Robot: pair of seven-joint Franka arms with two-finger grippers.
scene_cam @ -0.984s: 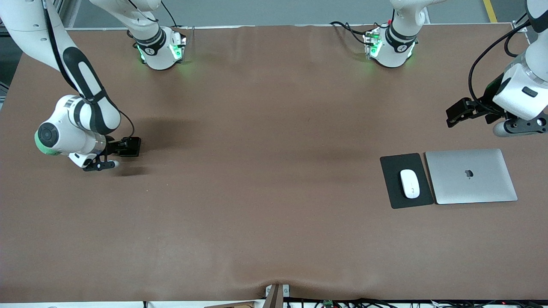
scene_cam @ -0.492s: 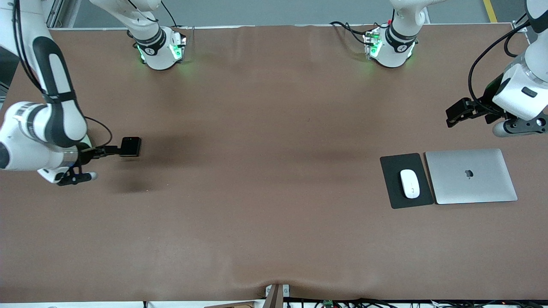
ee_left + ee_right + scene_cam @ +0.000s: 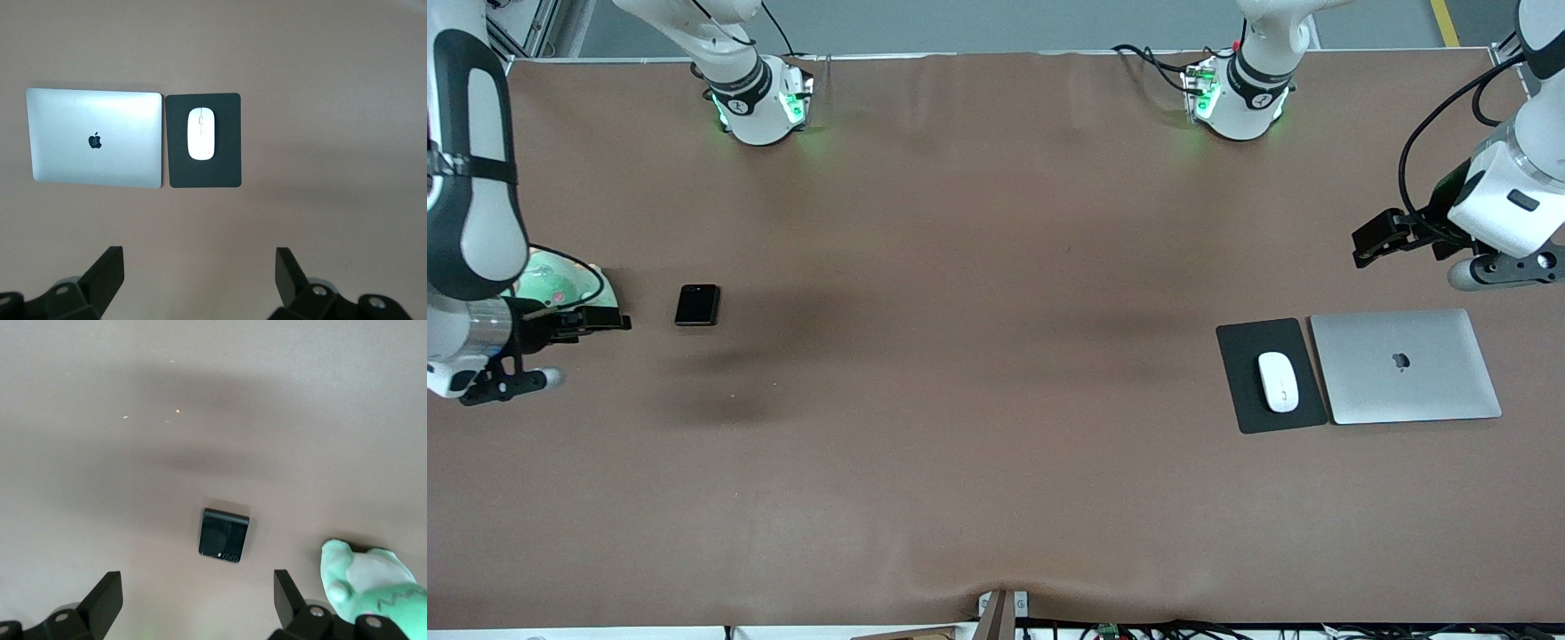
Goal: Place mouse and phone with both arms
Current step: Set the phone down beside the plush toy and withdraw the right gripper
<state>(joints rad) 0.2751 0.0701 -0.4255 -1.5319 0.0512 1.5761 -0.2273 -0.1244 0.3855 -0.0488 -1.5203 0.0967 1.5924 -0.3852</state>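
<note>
One mouse (image 3: 1278, 381), one phone (image 3: 697, 304); left gripper (image 3: 197, 280), right gripper (image 3: 193, 603) (both spread, empty)

Both arms have glossy white shells with black joint bands. The right arm (image 3: 467, 178) carries a long black inlay; the left arm (image 3: 1507, 200) trails a looping black cable. Each round white base glows green. Both grippers are black, with blunt square fingers (image 3: 107, 273).

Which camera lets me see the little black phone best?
The right wrist view: the phone sits on the brown table, big enough to show the camera dots along one edge. The front view shows the phone only as a small dark square toward the right arm's end. The left wrist view doesn't show it at all.
</note>
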